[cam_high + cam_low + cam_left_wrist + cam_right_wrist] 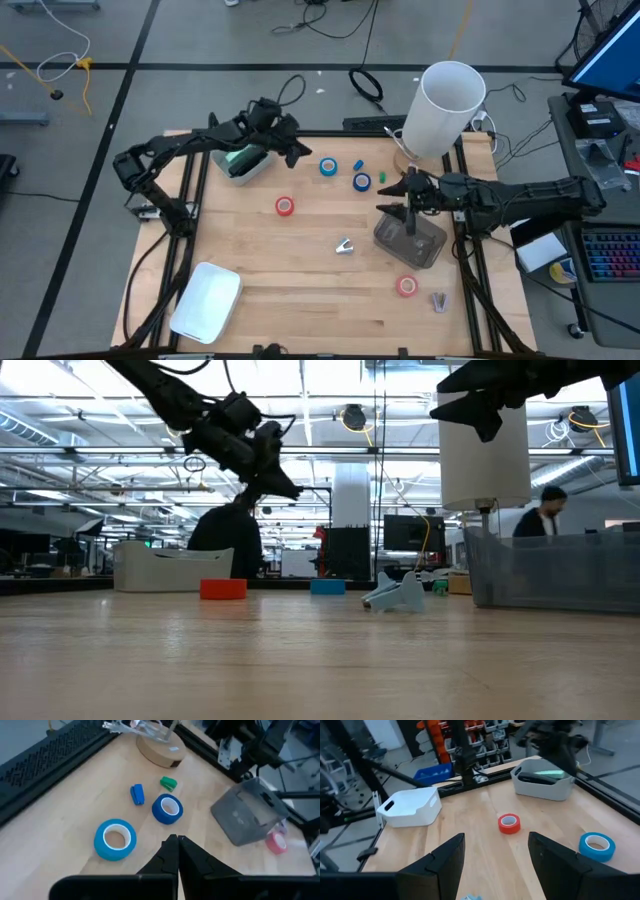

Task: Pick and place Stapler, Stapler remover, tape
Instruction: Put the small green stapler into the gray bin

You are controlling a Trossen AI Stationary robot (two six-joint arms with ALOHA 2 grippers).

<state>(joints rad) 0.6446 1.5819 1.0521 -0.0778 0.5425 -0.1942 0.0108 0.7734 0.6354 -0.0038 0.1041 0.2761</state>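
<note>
My left gripper [303,152] [175,839] is shut and empty. It hangs above the table, just right of a white bin [250,170] that holds the green-and-black stapler [240,158] [540,777]. Two blue tape rolls [328,166] [361,181] lie flat near it; they also show in the left wrist view [115,838] [167,809]. One red roll [285,206] [509,823] lies mid-table and another [406,286] near the front right. A silver stapler remover [345,246] [395,595] lies mid-table. My right gripper [401,196] [495,842] is open and empty, above a clear grey bin [410,240].
A white tray [205,300] sits at the front left. A tall white cylinder [445,105] stands on a round base at the back right. Small blue [358,165] and green [381,178] bits lie by the blue rolls. A small metal piece [440,300] lies at the front right.
</note>
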